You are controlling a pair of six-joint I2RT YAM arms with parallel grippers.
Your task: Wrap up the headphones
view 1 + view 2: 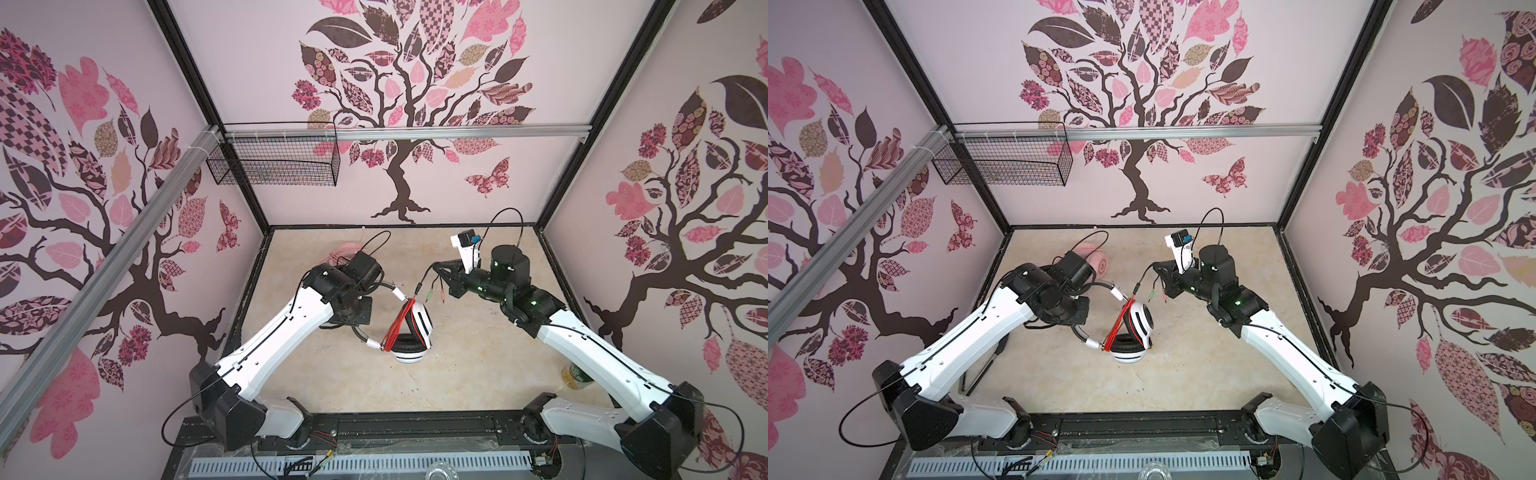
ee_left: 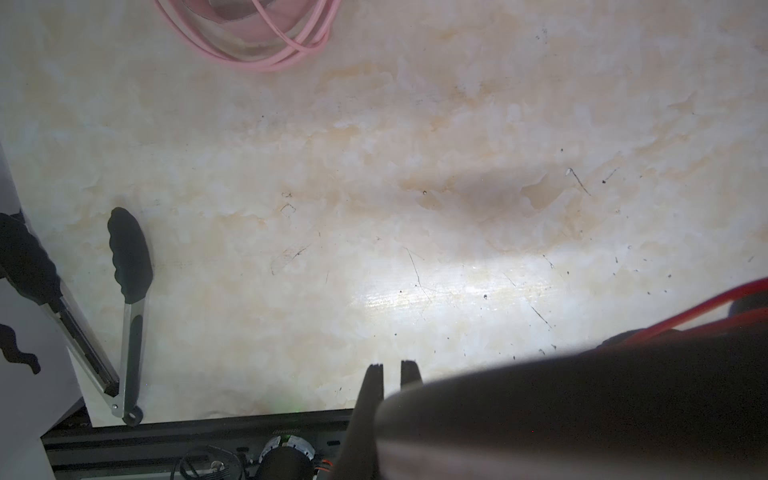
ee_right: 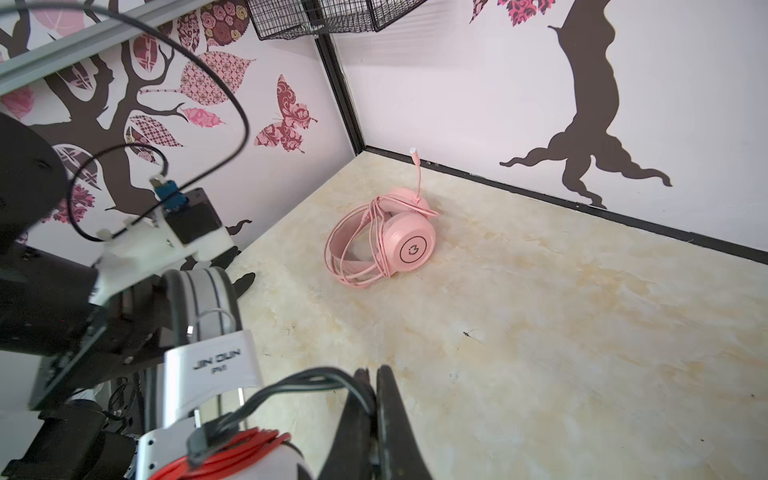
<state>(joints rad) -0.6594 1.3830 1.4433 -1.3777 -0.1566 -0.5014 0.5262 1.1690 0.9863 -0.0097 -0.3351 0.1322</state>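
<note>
Left jaws clamp the white-and-black headset [image 1: 423,322]; right jaws pinch its cable [image 3: 299,379]. Pink headset [image 3: 386,241] lies in the table's [image 1: 457,374] far left corner, tongs [image 2: 129,291] by the left edge.

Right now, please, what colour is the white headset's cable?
Orange-red cable, clearest in a top view.

Tabletop [image 3: 540,332] glossy, marble-look — pink headset [image 3: 409,247] smooth plastic.

In both top views the left arm [image 1: 286,328] [image 1: 976,328] hides most of the pink headset [image 1: 345,250] [image 1: 1098,262] (only part shows), at eleven o'clock from the white-and-black headset [image 1: 422,322] [image 1: 1144,318]. The left wrist view crops its pink cable [image 2: 266,50] at twelve o'clock.
</note>
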